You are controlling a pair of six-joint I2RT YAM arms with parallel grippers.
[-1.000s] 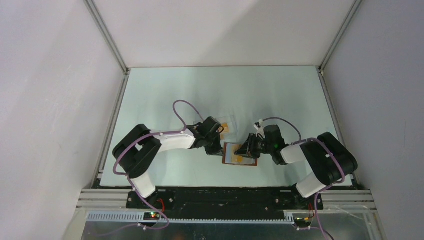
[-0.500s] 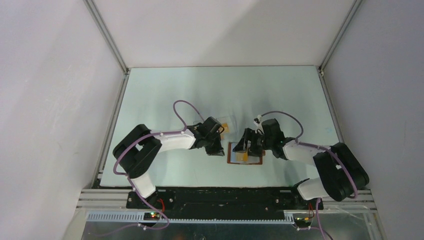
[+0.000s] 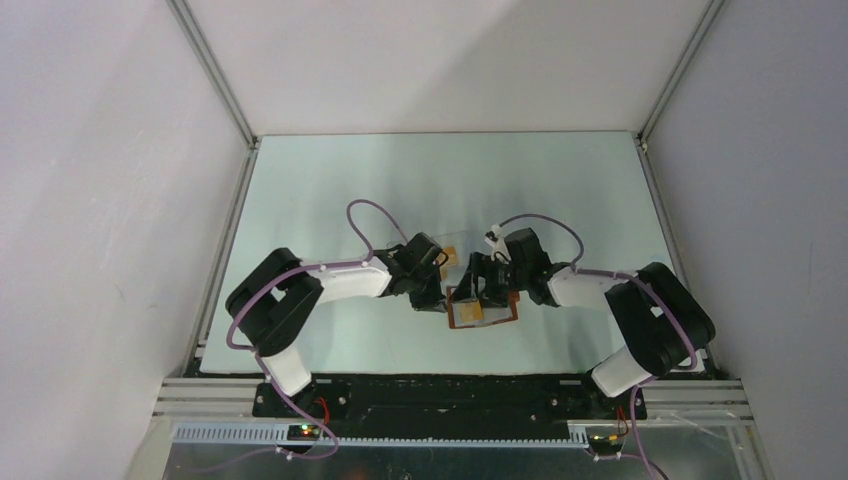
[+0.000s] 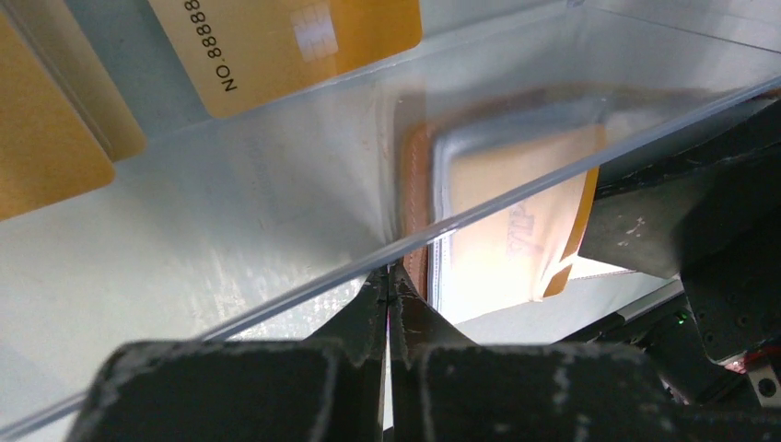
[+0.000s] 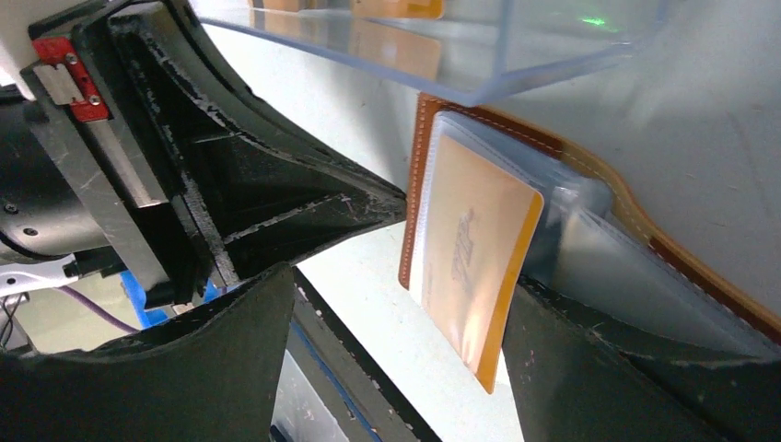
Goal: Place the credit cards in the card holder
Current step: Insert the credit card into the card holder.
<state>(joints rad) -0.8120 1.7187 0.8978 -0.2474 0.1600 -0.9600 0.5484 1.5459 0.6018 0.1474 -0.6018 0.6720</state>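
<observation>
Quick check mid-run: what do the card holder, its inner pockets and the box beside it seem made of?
Card holder: tan leather or an imitation, matte, with pale stitching along its rim. Inner pockets: thin clear plastic film, apparently, glossy; an orange card shows through one. Box: rigid transparent plastic, perhaps acrylic, judging by its straight edges and reflections.

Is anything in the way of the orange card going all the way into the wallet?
Nothing visible blocks it. The card sits partway in the card holder's clear pocket, one corner sticking out past the edge. The right claw stands open on either side of the card.
</observation>
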